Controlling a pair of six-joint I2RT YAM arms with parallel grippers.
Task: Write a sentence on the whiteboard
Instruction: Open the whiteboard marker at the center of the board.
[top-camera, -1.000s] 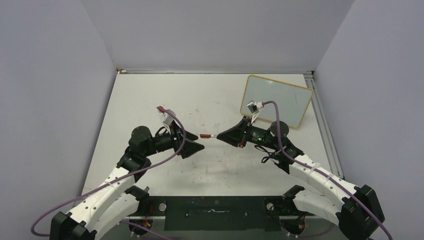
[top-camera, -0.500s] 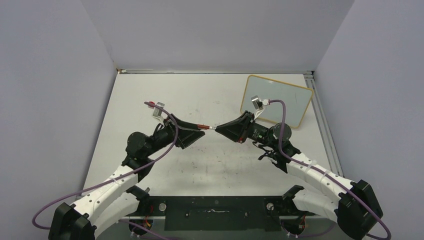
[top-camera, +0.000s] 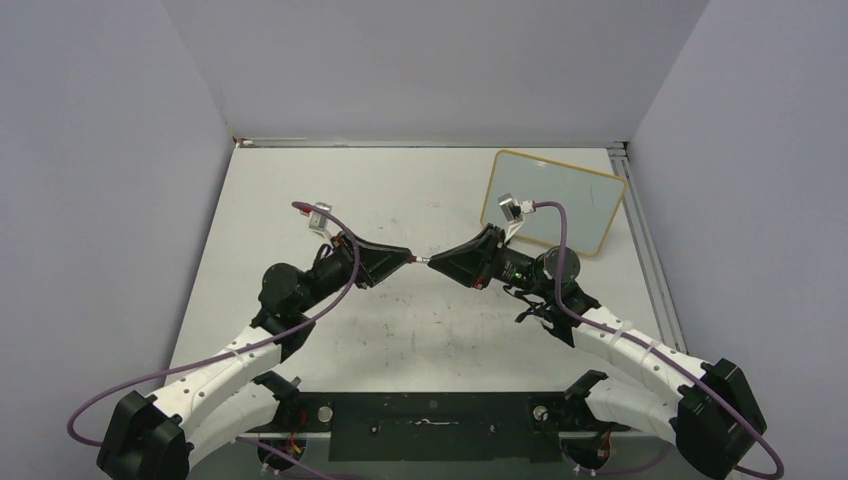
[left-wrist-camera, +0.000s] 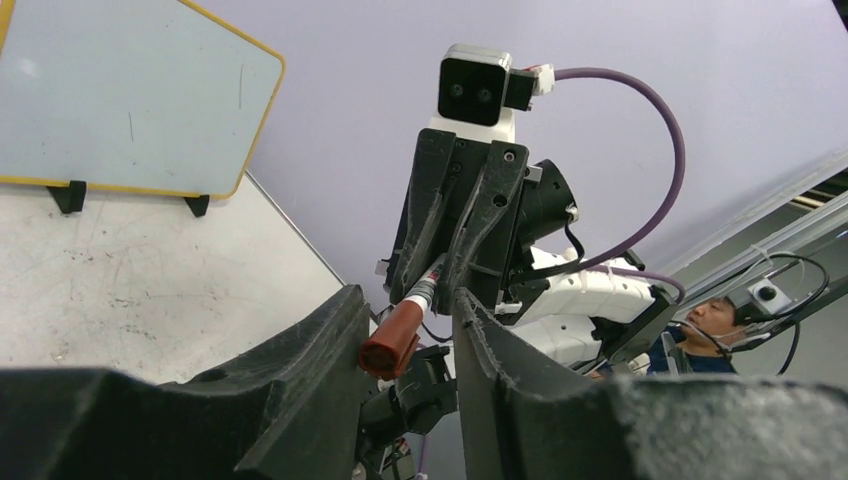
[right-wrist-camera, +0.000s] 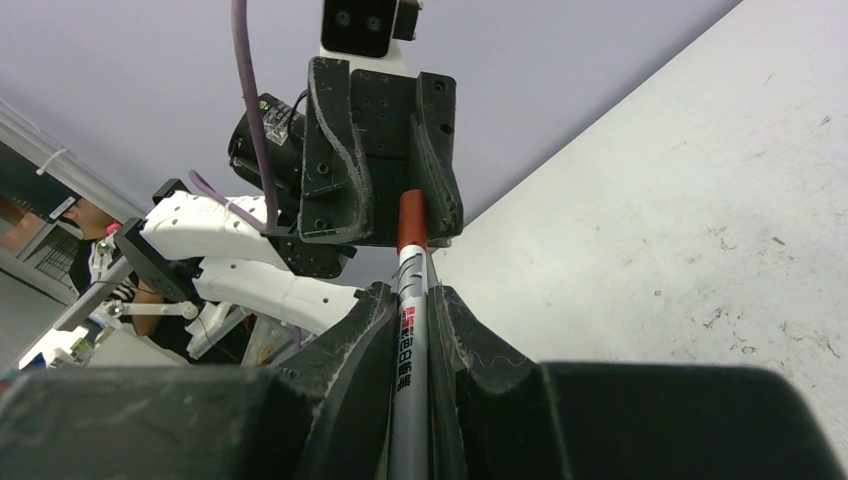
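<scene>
**Two tools tip to tip on one marker; whiteboard behind the right tool**

1. Right tool: pressed together on a marker, with the grey printed barrel pinched between its two fingers. The marker runs straight out ahead of this tool, red cap foremost, towards the left tool.

2. Left tool: spread. Its fingers stand on either side of the red cap. The left wrist view shows a gap between the cap and the finger on the right of that view. Whether the other finger touches the cap cannot be told. This tool faces the right tool, over the middle of the bench.

3. Whiteboard: pale face, yellow frame, rounded corners. It stands on the bench on small black feet. It lies behind the right tool, off to the outer side of that tool's wrist, and well apart from both tools. From the left tool it lies ahead and to the left. A couple of thin, faint strokes show on its face in the left wrist view.

4. Wrist camera: mounted on top of the right tool, with a purple cable looping away from it.

5. Person: dark hair, seen low in the left wrist view, beyond the right arm.
</scene>
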